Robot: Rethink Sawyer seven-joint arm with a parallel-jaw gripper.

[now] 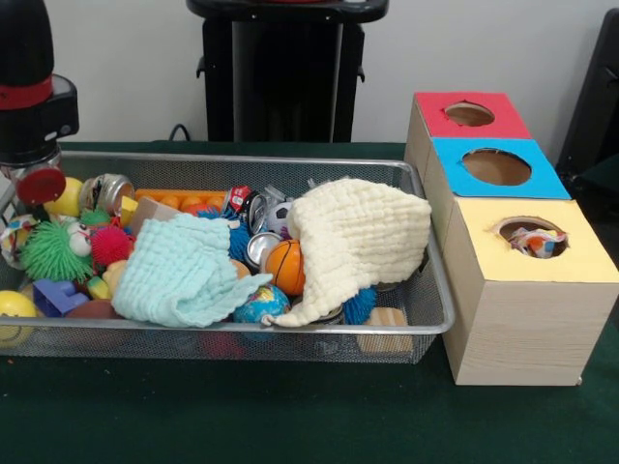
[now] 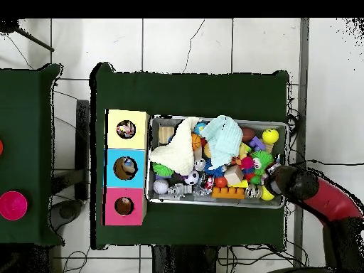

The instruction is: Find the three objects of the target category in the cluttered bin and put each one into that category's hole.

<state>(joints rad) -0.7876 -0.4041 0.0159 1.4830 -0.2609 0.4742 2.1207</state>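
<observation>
My gripper (image 1: 39, 184) hangs over one end of the wire bin (image 1: 290, 166), low above the toys there. I cannot tell how it is set. The bin sits on the green tabletop (image 1: 290, 416) and is full of toys. A cream cloth (image 1: 363, 237) and a pale blue cloth (image 1: 179, 271) lie on top of the pile. A small orange ball (image 1: 286, 266) peeks out between them. Just beside the bin's other end stand three boxes in a row: the yellow box (image 1: 527, 290), the blue box (image 1: 493, 166) and the red box (image 1: 469, 114). Each has a round hole on top. Something shows inside the yellow box's hole.
</observation>
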